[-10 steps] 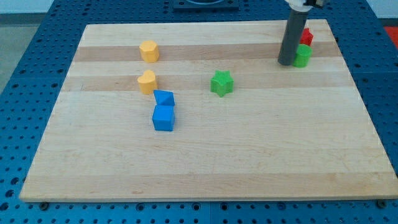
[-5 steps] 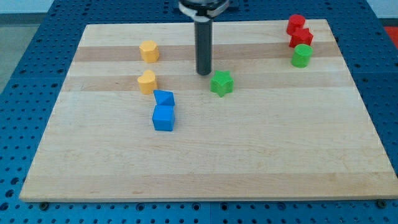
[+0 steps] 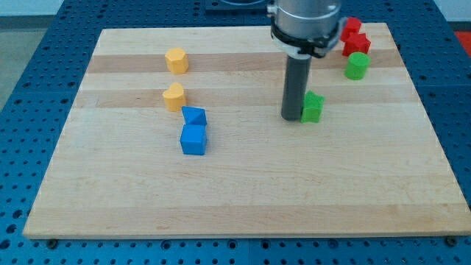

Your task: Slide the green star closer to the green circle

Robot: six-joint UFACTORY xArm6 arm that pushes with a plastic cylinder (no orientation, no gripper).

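The green star (image 3: pixel 313 107) sits right of the board's middle, partly hidden by my rod. My tip (image 3: pixel 291 116) rests against the star's left side. The green circle (image 3: pixel 358 65) stands near the view's top right, up and to the right of the star, with a gap of bare wood between them.
Two red blocks (image 3: pixel 354 38) sit just above the green circle at the top right corner. Two yellow blocks (image 3: pixel 176 60) (image 3: pixel 174 96) stand at the upper left. A blue triangle and a blue cube touch each other left of centre. The wooden board (image 3: pixel 243 191) lies on a blue pegboard.
My tip moved from the star's upper left to its left side and pushed the star to the right, closer to the green circle. The other blocks have not moved.
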